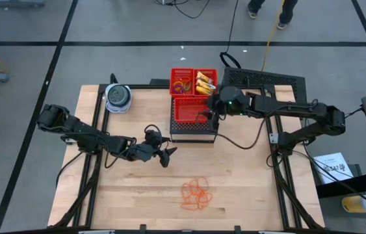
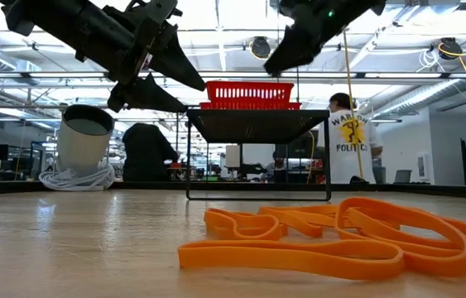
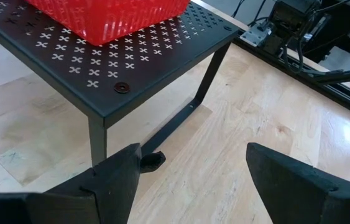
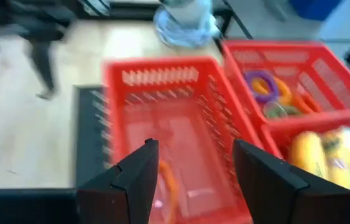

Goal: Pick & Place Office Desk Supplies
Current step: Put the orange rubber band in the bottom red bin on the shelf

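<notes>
A loose pile of orange rubber bands (image 1: 196, 194) (image 2: 340, 236) lies on the wooden table near its front edge. Three red mesh baskets stand on a black stand (image 1: 192, 135). One far basket holds coloured rings (image 4: 274, 93), the other yellow packets (image 4: 330, 152). My right gripper (image 1: 210, 117) (image 4: 193, 155) hovers open over the near basket (image 4: 119, 99), where one orange band (image 4: 168, 180) shows beside a finger. My left gripper (image 1: 166, 156) (image 3: 193, 162) is open and bare, above the table left of the stand's near corner. My right gripper has an orange band (image 4: 168, 180) right beside one finger (image 4: 140, 177), down in the near basket. I cannot tell whether the finger touches the band.
A round blue-grey container (image 1: 117, 97) (image 2: 84, 141) stands at the far left of the table. The stand's thin legs (image 3: 97, 140) rise just ahead of my left gripper. People stand in the room beyond the table (image 2: 348, 149).
</notes>
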Robot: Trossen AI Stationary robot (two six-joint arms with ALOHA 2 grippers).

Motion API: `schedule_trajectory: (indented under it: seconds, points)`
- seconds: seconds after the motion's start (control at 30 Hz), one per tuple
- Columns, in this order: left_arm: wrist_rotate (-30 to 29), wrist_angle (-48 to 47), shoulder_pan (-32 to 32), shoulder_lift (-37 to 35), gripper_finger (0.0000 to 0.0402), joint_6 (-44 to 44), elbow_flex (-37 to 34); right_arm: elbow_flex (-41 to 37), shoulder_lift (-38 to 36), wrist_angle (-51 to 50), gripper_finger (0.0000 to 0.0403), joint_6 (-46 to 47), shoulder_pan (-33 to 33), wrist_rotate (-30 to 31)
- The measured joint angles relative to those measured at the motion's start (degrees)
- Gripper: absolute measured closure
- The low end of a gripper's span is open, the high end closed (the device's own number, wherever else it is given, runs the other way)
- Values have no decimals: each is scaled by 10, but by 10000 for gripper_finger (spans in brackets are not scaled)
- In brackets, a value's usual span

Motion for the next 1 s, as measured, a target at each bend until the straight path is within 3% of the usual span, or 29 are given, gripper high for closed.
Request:
schedule_trajectory:
  seconds: [0.17, 0.33, 0.4, 0.7, 1.0]
  points:
    - [39, -2, 0, 5, 105, 0, 0, 1, -30, -22, 209, 22, 19, -2]
    - [169, 7, -4, 30, 105, 7, -1, 0, -65, -66, 211, 44, 48, -3]
    - [196, 14, -12, 45, 105, 18, 0, 0, -77, -77, 211, 51, 59, -3]
    - [208, 133, -48, 159, 105, 138, 16, 0, -107, -97, 218, 64, 103, -2]
    - [255, 146, -79, 260, 105, 118, 91, 0, -132, -101, 221, 65, 112, -1]
